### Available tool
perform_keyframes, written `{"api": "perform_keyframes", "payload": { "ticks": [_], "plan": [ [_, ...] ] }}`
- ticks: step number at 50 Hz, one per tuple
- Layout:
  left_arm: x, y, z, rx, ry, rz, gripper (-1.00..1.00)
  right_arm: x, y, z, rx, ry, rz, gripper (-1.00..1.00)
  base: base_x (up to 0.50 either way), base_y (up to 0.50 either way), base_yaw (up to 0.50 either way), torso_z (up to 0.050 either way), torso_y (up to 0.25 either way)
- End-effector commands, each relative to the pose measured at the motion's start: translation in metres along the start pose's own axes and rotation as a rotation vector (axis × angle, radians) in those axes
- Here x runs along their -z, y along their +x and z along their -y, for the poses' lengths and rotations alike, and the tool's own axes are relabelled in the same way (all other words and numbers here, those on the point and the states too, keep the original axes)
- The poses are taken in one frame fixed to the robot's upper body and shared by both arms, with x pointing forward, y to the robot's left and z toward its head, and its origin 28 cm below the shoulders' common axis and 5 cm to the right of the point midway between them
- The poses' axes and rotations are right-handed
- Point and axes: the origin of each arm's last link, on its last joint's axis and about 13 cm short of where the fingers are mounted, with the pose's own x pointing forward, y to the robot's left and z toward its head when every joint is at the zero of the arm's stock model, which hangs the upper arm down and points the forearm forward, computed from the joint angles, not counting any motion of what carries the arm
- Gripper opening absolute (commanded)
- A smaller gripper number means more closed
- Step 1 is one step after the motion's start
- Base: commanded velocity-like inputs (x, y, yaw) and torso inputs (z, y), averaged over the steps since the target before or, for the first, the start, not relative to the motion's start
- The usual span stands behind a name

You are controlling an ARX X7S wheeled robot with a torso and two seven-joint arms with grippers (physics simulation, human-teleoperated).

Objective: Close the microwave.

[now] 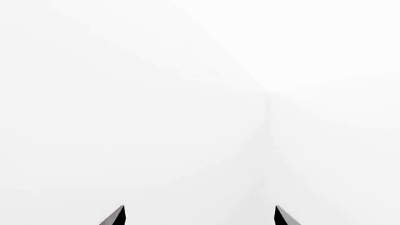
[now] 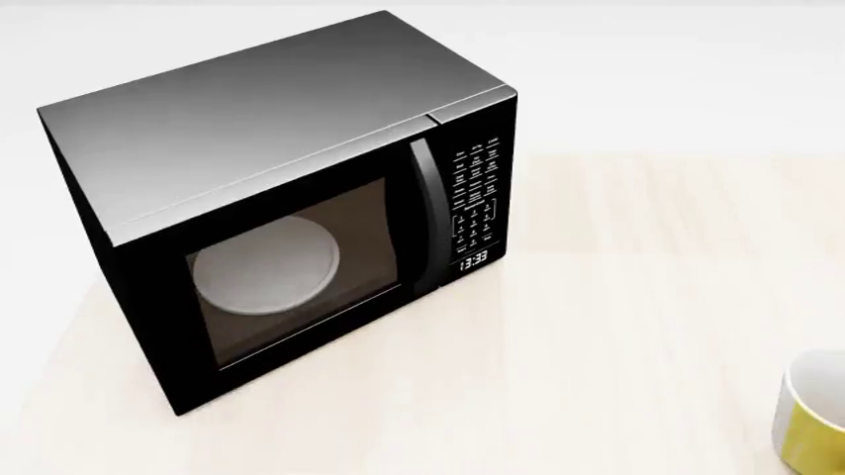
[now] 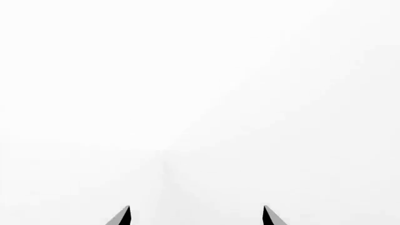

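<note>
The microwave [image 2: 284, 203] sits on the pale surface [image 2: 620, 327] with its door looking flush already, so little seems left; both claws, left claw [image 1: 200, 215] and right claw [image 3: 196, 215], gape wide, holding nothing.

The yellow mug [image 2: 814, 416] at four o'clock in the head view was cut off by the right and bottom edges. The keypad [image 2: 477, 193] lettering on the microwave [image 2: 284, 203] was too small to read. Of each end effector [image 1: 200, 216] [image 3: 196, 216], only two dark fingertips showed, at six o'clock in its wrist view.
</note>
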Motion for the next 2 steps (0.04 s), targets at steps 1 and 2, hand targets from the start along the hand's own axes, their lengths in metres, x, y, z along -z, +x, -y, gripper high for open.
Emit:
{"api": "perform_keyframes", "payload": {
  "ticks": [1,2],
  "plan": [
    [-0.0109,0.0030,-0.0057,-0.085,0.019,0.057,1.00,-0.0168,0.0081,0.0055,0.041,-0.016,0.121,1.00,0.00,0.00,0.00,0.000,0.000],
    [-0.0102,0.0028,-0.0055,-0.085,0.018,0.055,1.00,-0.0164,0.0076,0.0051,0.038,-0.014,0.118,1.00,0.00,0.00,0.00,0.000,0.000]
  ]
}}
